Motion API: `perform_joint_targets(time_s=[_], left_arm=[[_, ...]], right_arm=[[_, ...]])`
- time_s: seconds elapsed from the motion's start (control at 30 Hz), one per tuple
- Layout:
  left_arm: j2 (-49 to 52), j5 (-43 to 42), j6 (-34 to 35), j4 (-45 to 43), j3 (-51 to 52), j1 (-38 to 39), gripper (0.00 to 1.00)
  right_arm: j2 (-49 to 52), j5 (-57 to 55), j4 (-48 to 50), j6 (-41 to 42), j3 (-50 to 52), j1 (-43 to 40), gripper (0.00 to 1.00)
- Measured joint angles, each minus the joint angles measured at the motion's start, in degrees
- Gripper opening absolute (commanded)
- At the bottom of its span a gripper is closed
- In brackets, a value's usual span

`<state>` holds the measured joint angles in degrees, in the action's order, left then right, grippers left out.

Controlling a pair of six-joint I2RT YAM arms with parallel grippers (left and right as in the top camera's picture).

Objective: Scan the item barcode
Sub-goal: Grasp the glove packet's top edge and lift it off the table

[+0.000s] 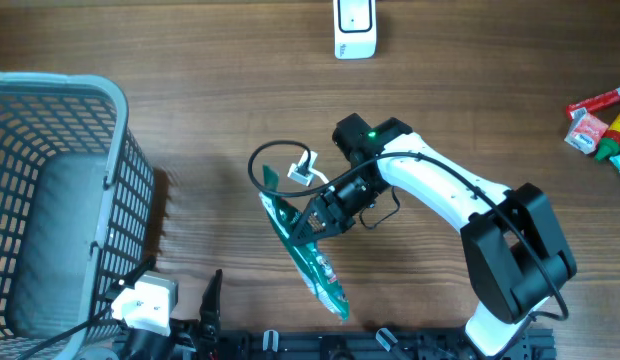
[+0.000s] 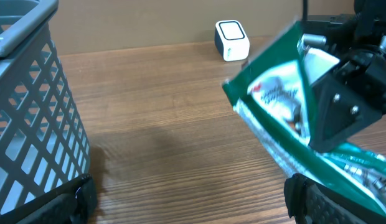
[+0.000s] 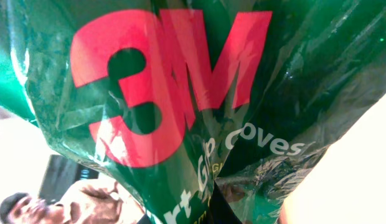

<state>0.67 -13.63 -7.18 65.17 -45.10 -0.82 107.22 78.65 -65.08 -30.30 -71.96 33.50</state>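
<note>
My right gripper [image 1: 312, 215] is clamped shut on the middle of the green 3M packet [image 1: 315, 262], held mid-table with its long axis slanting back toward my base. The white scanner [image 1: 355, 30] sits well apart, ahead at the far edge. My left gripper [image 2: 190, 198] gapes wide, holding nothing, farther off.

The glossy green plastic packet [image 3: 317, 62] carries a big red logo and white lettering. The lattice-walled plastic basket [image 1: 118, 140] is pale grey, the small boxy scanner [image 1: 355, 28] white, the wood-grain worktop [image 1: 210, 70] warm brown.
</note>
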Motion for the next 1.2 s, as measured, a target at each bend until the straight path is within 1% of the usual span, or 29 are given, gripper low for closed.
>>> perform_joint_targets(time_s=[0.1, 0.17, 0.2, 0.3, 0.33, 0.37, 0.4, 0.43, 0.47, 0.53, 0.63, 0.67, 0.73, 0.77, 0.8, 0.9, 0.97, 1.07, 1.2], left_arm=[[0.0, 0.0, 0.0, 0.0, 0.0, 0.0, 1.0], [0.0, 0.0, 0.0, 0.0, 0.0, 0.0, 1.0], [0.0, 0.0, 0.0, 0.0, 0.0, 0.0, 1.0], [0.0, 0.0, 0.0, -0.02, 0.0, 0.0, 1.0], [0.0, 0.0, 0.0, -0.02, 0.0, 0.0, 1.0], [0.0, 0.0, 0.0, 0.0, 0.0, 0.0, 1.0], [0.0, -0.02, 0.0, 0.0, 0.0, 0.0, 1.0], [0.0, 0.0, 0.0, 0.02, 0.0, 0.0, 1.0], [0.0, 0.0, 0.0, 0.0, 0.0, 0.0, 1.0], [0.0, 0.0, 0.0, 0.0, 0.0, 0.0, 1.0], [0.0, 0.0, 0.0, -0.02, 0.0, 0.0, 1.0], [0.0, -0.02, 0.0, -0.02, 0.0, 0.0, 1.0], [0.0, 0.0, 0.0, 0.0, 0.0, 0.0, 1.0], [0.0, 0.0, 0.0, 0.0, 0.0, 0.0, 1.0], [0.0, 0.0, 0.0, 0.0, 0.0, 0.0, 1.0], [0.0, 0.0, 0.0, 0.02, 0.0, 0.0, 1.0], [0.0, 0.0, 0.0, 0.0, 0.0, 0.0, 1.0], [0.0, 0.0, 0.0, 0.0, 0.0, 0.0, 1.0], [0.0, 0.0, 0.0, 0.0, 0.0, 0.0, 1.0]], right_arm=[[0.0, 5.2, 2.16, -1.49, -0.04, 0.0, 0.04], [0.0, 6.19, 4.15, -1.84, -0.09, 0.0, 0.04], [0.0, 4.96, 6.49, -2.14, -0.11, 0.0, 0.04], [0.0, -6.16, 12.02, -0.61, -0.09, 0.09, 0.04], [0.0, -14.1, 15.28, 3.56, -0.07, 0.17, 0.04], [0.0, -19.78, 17.31, 7.37, -0.07, 0.22, 0.04], [0.0, -23.8, 18.43, 10.4, -0.07, 0.22, 0.05], [0.0, -24.94, 19.21, 11.8, -0.07, 0.17, 0.04], [0.0, -23.87, 20.04, 12.04, -0.07, 0.11, 0.04], [0.0, -16.96, 22.36, 11.17, -0.04, 0.11, 0.04], [0.0, -4.26, 27.12, 11.47, -0.04, 0.11, 0.04], [0.0, 0.11, 28.98, 13.03, 0.0, 0.11, 0.04], [0.0, 5.6, 33.33, 20.79, 0.02, 0.13, 0.04], [0.0, 6.16, 33.55, 24.48, 0.02, 0.11, 0.04], [0.0, 8.92, 37.22, 30.4, 0.04, 0.11, 0.04], [0.0, 10.67, 41.94, 41.27, 0.09, 0.11, 0.04], [0.0, 10.69, 43.3, 46.62, 0.09, -0.04, 0.04], [0.0, 10.69, 43.3, 51.74, 0.09, -1.09, 0.04], [0.0, 10.69, 43.32, 53.72, 0.09, -2.62, 0.04]])
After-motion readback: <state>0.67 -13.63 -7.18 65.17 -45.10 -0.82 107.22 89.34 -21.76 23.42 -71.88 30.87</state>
